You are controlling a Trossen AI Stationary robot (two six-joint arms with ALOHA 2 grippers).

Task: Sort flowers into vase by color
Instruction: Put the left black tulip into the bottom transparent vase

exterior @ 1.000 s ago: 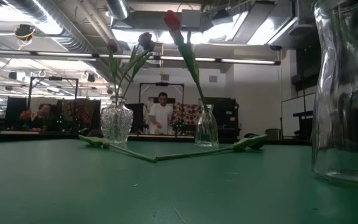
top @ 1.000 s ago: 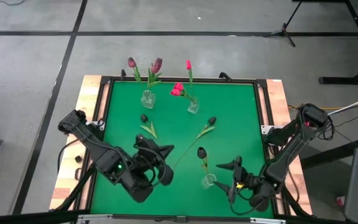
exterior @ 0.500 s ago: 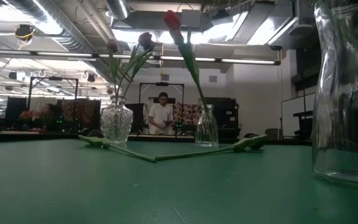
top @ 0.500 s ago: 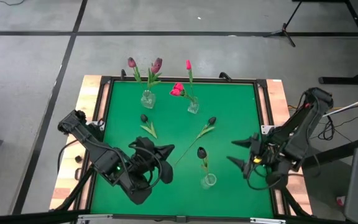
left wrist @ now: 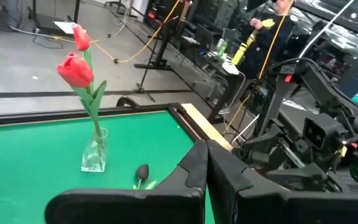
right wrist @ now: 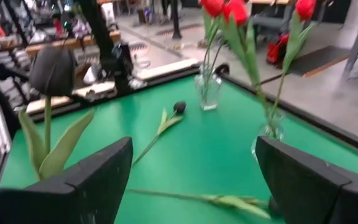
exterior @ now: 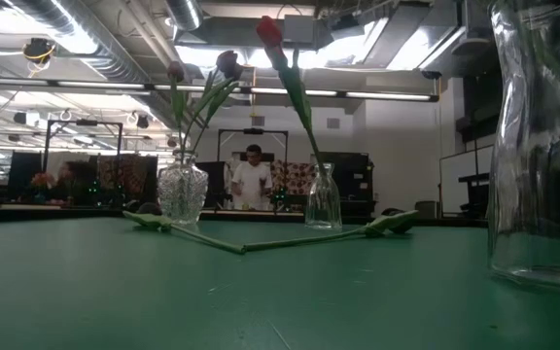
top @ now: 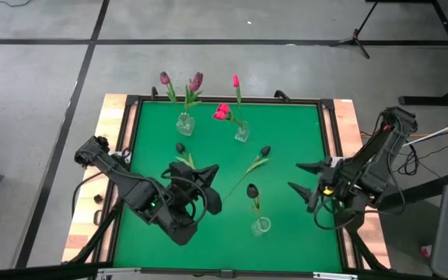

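Two near-black flowers are lying loose on the green surface (top: 302, 132) while the vases at the far edge are holding the purple flowers (top: 181, 84) and pink flowers (top: 228, 105). One loose flower (top: 257, 161) is stretching diagonally across the middle, head toward the far right, between both arms; the other loose flower (top: 183, 155) is resting just beyond the left pincer (top: 207, 180), which is sitting closed and empty. The right pincer (top: 302, 177) is hanging wide open to the diagonal stem's right, apparently the better placed for it. A third dark flower (top: 252, 194) is standing in the near vase (top: 261, 226).
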